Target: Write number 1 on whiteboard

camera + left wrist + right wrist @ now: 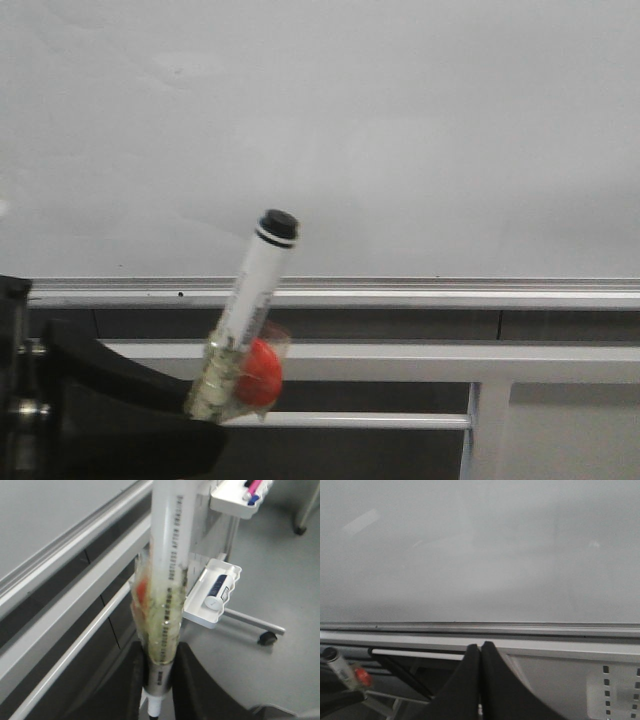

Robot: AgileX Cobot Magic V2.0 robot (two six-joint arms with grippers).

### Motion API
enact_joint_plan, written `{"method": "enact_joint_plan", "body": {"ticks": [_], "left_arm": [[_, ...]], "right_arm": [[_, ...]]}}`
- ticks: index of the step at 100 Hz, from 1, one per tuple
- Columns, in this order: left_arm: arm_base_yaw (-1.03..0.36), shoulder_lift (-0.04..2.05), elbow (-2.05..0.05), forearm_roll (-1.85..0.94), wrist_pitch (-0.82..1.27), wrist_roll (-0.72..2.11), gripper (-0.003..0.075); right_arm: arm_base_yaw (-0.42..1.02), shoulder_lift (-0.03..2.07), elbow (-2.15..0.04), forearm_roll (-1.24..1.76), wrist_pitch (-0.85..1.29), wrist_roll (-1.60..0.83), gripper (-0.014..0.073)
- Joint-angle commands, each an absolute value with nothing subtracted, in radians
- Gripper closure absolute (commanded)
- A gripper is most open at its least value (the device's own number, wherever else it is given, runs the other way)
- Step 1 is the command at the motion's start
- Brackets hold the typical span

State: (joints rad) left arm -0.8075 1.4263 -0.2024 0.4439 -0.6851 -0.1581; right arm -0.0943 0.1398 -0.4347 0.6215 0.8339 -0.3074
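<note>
Below one whiteboard (330, 130), one marker (255, 290) in left fingers (187, 680), right fingers (492, 680) closed.

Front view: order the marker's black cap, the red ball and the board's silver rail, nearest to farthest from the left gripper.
1. Red ball, taped on the marker just above the left gripper.
2. Silver rail, crossing behind the marker's middle.
3. Black cap, at the marker's top against the whiteboard.
</note>
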Motion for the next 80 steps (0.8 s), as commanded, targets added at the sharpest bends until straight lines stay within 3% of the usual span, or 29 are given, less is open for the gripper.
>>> {"method": "enact_joint_plan", "body": {"ticks": [1, 19, 42, 65, 80], "left_arm": [[-0.813, 1.379, -0.277, 0.562, -0.595, -0.271, 0.0741], [-0.813, 1.208, -0.335, 0.806, -0.368, -0.463, 0.0741], [-0.891, 0.946, -0.336, 0.888, -0.063, -0.57, 0.074], [-1.113, 0.924, -0.383, 0.837, 0.292, -0.57, 0.0741], [-1.184, 0.924, -0.438, 0.842, 0.394, -0.568, 0.0741]], "right_arm": [[-0.091, 0.164, -0.469, 0.74, 0.814, -0.458, 0.0657], [-0.066, 0.181, -0.469, 0.82, 0.887, -0.627, 0.0657], [-0.037, 0.268, -0.469, 0.858, 1.0, -0.761, 0.0657], [-0.037, 0.472, -0.471, 1.056, 1.039, -0.95, 0.0657], [-0.037, 0.562, -0.473, 1.057, 1.029, -1.022, 0.0655]]}}
